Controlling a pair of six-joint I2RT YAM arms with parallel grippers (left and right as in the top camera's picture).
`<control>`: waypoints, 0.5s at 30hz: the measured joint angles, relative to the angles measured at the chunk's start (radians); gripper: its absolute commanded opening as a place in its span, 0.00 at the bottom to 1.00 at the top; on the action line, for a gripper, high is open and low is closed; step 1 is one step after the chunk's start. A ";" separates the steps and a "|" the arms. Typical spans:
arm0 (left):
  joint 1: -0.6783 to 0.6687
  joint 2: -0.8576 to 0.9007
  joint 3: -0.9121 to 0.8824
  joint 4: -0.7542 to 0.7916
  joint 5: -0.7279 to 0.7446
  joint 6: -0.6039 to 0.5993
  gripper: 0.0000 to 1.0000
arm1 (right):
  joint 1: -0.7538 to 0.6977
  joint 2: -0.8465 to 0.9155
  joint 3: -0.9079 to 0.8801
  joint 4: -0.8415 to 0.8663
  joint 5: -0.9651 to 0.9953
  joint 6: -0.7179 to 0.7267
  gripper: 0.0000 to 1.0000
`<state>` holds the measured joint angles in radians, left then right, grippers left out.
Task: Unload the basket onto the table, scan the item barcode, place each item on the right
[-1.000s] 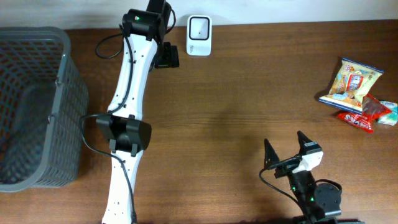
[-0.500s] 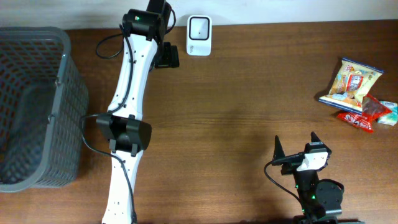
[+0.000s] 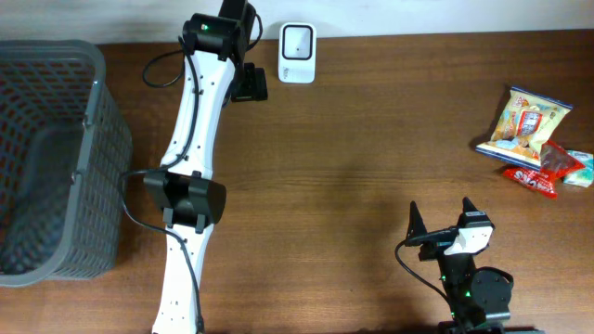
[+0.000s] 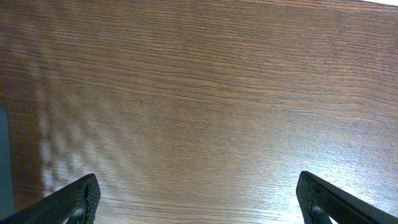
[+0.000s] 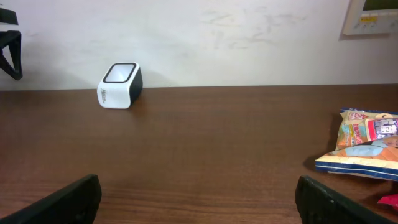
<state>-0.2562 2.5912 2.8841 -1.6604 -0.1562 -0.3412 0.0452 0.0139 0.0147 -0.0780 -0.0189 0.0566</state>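
Nearest, at about 5 o'clock on the brown wooden tabletop (image 3: pixel 371 139), the right hand (image 3: pixel 440 206) sits low with its two black fingers spread wide and nothing between them. It is well apart from everything else. Farther out, at 3 o'clock by the tabletop's edge, lie the items: a yellow-and-orange printed foil snack packet (image 3: pixel 522 123), flat with its picture side up, and just on its 5 o'clock side a small red plastic packet (image 3: pixel 540 173) that touches it. A pale blue-green packet (image 3: pixel 583 169) lies against the red one and is cut off by the frame. No hand touches them. Across at 9 o'clock stands a grey plastic mesh basket (image 3: pixel 100 139). At the far edge, at 12 o'clock, a white box-shaped barcode scanner with a dark window (image 3: pixel 297 53) stands against the wall. Just beside it, on its 9 o'clock side, the left hand (image 4: pixel 198 177) hangs over bare wood, fingers spread wide, holding nothing. The white left arm (image 3: pixel 190 158) reaches to it from 7 o'clock.
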 measured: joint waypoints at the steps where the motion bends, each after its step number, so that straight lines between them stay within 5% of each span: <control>1: 0.000 0.000 0.000 0.000 0.000 0.000 0.99 | 0.000 0.000 0.000 0.000 0.000 0.000 0.99; 8: -0.003 -0.006 -0.021 -0.001 0.029 0.000 0.99 | 0.000 0.000 0.000 0.000 0.000 0.000 0.99; 15: -0.092 -0.483 -0.997 0.655 0.072 0.074 0.99 | 0.000 -0.002 0.000 0.000 0.000 0.000 0.99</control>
<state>-0.3477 2.1078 1.8874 -1.0050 -0.0841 -0.2668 0.0452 0.0120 0.0147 -0.0776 -0.0189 0.0563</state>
